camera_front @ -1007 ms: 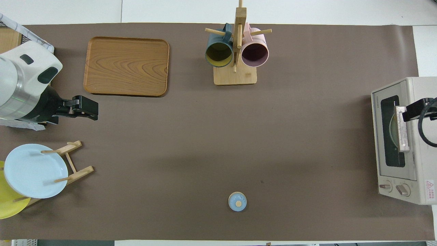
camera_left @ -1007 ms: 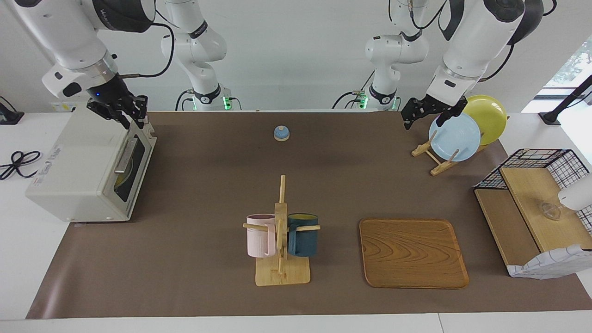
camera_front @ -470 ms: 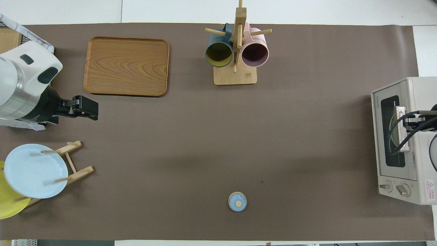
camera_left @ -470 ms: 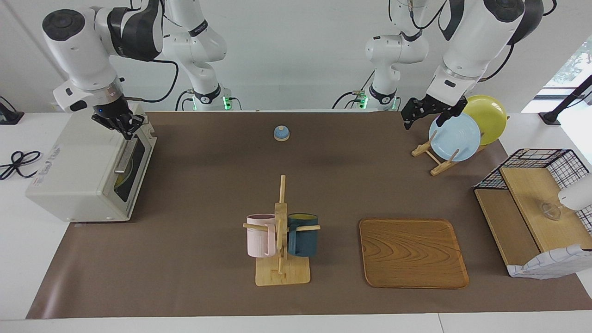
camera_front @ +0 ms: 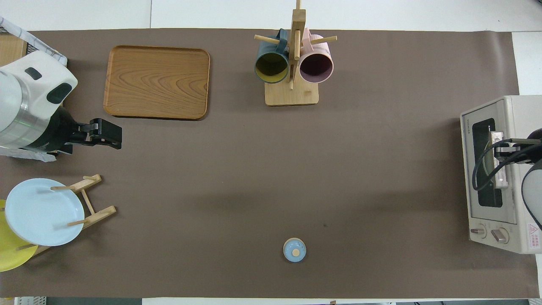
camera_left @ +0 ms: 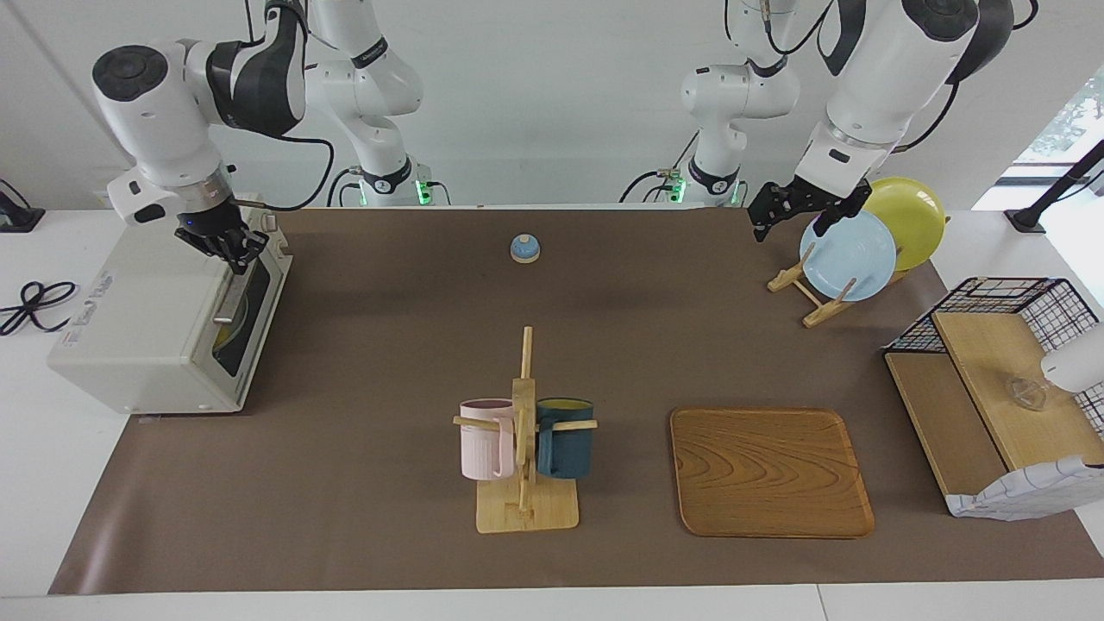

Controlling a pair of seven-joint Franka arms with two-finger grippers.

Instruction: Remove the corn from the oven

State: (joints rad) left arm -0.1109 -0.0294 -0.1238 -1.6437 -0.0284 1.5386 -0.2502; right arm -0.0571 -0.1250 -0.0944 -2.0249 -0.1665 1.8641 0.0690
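At the right arm's end of the bench: the toaster oven point(camera_left: 155, 319) stands with its door point(camera_left: 246, 310) closed, the glass facing the middle of the bench.
Right tool point(camera_left: 231, 250): down at the upper end of the metal bar handle point(camera_left: 233, 293), fingertips brought together; it is shut on nothing, not gripping the bar.
Left tool point(camera_left: 789, 207): waits in the air between the plate rack point(camera_left: 806, 293) and the wooden tray at the left arm's end, fingers spread wide, holding nothing.
Corn location: not identifiable as a cob. Only a yellowish patch point(camera_left: 226, 332) shows through the glass, so the corn is judged to lie inside the oven on the rack; its orientation cannot be told.
Step in hand: door opening. Judged the first stage; the corn cannot be reached until the door is swung down.
Handle behaviour: rigid metal bar, smooth, likely slippery. A grip near one end may twist; a hold nearer mid-bar would pull more evenly.
Oven behaviour: light boxy casing, may slide on the brown mat point(camera_left: 388, 362) if the pull is not along the hinge arc.
Corn behaviour: judged light, firm, rounded and tapered; liable to roll on the wire rack.
Corn grip point: across the thick mid-section, fingers at right angles to its long axis; avoid the tapered tip.
Risk: the lowered door narrows the approach path into the oven.
Set-down candidate: wooden tray point(camera_left: 772, 473), toward the left arm's end.
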